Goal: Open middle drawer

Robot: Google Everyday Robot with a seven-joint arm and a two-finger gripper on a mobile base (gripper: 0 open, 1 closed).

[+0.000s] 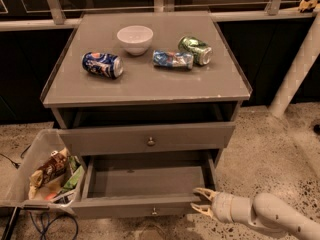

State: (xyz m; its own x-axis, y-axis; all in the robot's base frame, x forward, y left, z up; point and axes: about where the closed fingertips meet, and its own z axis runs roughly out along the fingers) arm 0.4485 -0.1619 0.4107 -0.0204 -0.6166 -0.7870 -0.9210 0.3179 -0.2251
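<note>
The middle drawer (150, 206) stands pulled out from the grey cabinet (145, 86). Its shallow grey box is empty and its small round knob (154, 211) is on the flat front. The taller drawer front (150, 139) above it is shut. The lowest drawer is hidden below. My gripper (202, 202) is at the right front corner of the pulled-out drawer, open, its two pale fingers spread and pointing left at the drawer's front edge. It holds nothing. My arm (270, 216) comes in from the lower right.
On the cabinet top lie a white bowl (135, 38), a blue can (102, 64), a crushed blue can (172, 59) and a green can (195, 50). A clear bin (22, 176) of snack packs stands at the left, cables under it. A white post (300, 64) leans at the right.
</note>
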